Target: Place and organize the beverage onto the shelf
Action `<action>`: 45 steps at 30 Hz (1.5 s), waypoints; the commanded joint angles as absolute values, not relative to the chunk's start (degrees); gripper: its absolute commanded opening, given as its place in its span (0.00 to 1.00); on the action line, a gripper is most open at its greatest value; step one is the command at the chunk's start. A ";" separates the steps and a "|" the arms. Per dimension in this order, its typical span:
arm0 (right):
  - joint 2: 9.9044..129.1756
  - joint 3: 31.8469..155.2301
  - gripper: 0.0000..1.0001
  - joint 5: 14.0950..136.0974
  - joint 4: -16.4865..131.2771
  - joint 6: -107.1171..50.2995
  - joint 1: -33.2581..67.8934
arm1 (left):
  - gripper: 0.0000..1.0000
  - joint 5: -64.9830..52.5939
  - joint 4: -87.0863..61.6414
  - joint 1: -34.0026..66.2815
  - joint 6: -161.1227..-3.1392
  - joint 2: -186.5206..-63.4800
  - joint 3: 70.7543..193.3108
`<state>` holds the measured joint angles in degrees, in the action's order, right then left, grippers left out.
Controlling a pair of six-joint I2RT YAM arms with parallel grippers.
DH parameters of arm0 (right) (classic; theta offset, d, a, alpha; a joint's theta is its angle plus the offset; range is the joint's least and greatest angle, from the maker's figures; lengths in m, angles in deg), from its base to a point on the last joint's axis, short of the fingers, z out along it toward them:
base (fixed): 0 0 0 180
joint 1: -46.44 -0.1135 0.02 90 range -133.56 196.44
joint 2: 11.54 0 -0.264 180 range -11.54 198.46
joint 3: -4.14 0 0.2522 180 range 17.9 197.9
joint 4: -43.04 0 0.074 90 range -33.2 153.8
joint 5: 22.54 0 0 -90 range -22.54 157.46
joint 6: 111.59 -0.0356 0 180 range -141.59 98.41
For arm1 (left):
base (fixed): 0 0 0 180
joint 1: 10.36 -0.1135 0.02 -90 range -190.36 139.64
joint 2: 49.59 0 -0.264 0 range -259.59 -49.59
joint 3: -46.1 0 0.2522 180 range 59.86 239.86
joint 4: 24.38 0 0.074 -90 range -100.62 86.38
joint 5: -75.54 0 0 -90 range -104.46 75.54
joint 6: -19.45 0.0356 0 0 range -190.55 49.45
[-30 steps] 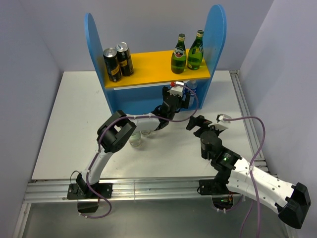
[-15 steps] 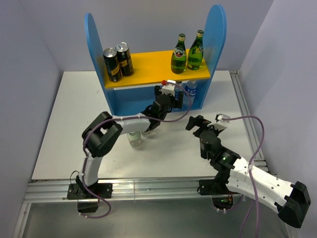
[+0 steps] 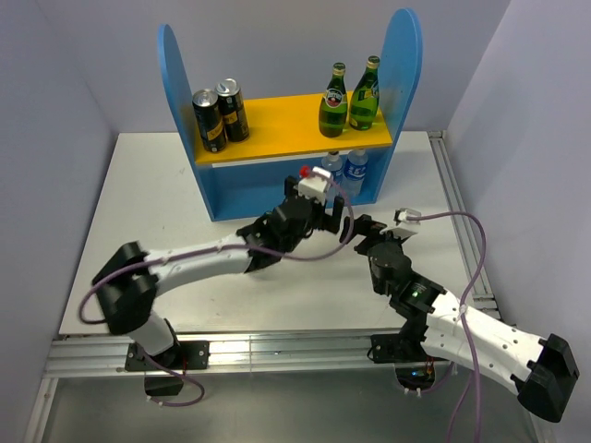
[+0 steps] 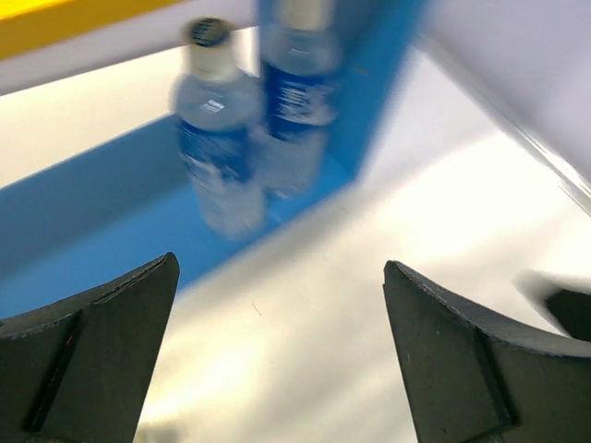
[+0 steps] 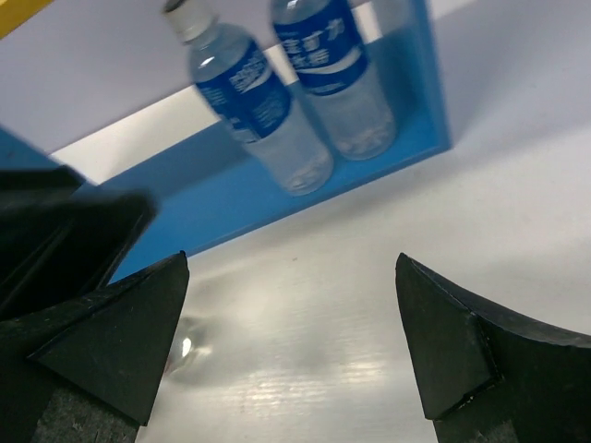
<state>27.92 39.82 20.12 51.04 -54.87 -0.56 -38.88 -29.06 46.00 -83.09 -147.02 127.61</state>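
The shelf point(image 3: 277, 120) stands at the back of the table, blue with a yellow upper board. Two dark green bottles point(image 3: 349, 97) stand at the right end of that board. Two water bottles with blue labels point(image 3: 343, 171) stand upright side by side on the lower level, at its right end; they also show in the left wrist view point(image 4: 217, 138) and the right wrist view point(image 5: 259, 111). My left gripper point(image 3: 323, 217) point(image 4: 279, 263) hangs open over bare table in front of them. My right gripper point(image 3: 367, 226) point(image 5: 293, 257) is open just to its right, holding nothing.
Two black and gold cans point(image 3: 220, 113) stand at the left end of the upper board. The left arm point(image 3: 203, 258) is stretched out above the middle of the table. A metal rail point(image 3: 457, 212) runs along the table's right edge.
The left gripper has drawn back from the shelf's lower level toward the near side, and its elbow has swung down and left. Both water bottles stay on the shelf. The right arm has barely moved.
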 commanded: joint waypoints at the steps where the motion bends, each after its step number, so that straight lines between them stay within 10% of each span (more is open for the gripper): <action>1: 28.62 38.65 1.00 26.49 43.71 -51.31 -1.02 | 0.99 -46.87 -21.36 52.03 -84.08 -133.66 123.07; 15: 34.16 39.70 1.00 34.23 38.96 -47.87 -2.69 | 0.99 -59.09 -1.20 60.39 -114.91 -112.70 96.89; 45: 35.30 39.88 1.00 33.44 39.13 -47.87 -2.77 | 0.99 -63.94 -29.60 46.68 -112.22 -131.94 88.95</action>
